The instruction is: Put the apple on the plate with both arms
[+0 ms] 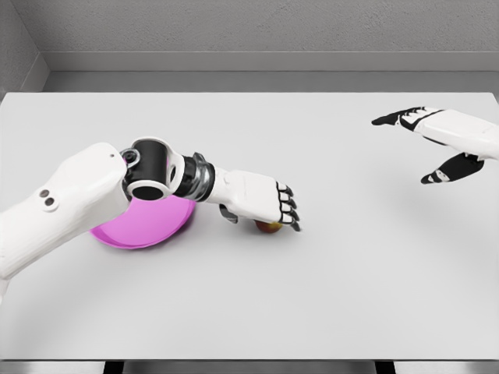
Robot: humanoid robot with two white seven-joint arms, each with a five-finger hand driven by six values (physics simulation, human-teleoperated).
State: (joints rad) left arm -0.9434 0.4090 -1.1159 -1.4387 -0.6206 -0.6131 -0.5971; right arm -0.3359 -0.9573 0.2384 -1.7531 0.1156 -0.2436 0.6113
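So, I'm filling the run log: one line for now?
left hand over apple | plate holds nothing | right hand open, away

Plate (144,226) glossy pink plastic; table (249,296) matt white, smooth

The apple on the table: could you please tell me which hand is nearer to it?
Left. The left hand is right over the apple, covering most of it, while the right hand hovers open far off toward the table's right edge.

Left arm (86,195) overhangs plate (144,226), probably blocking it
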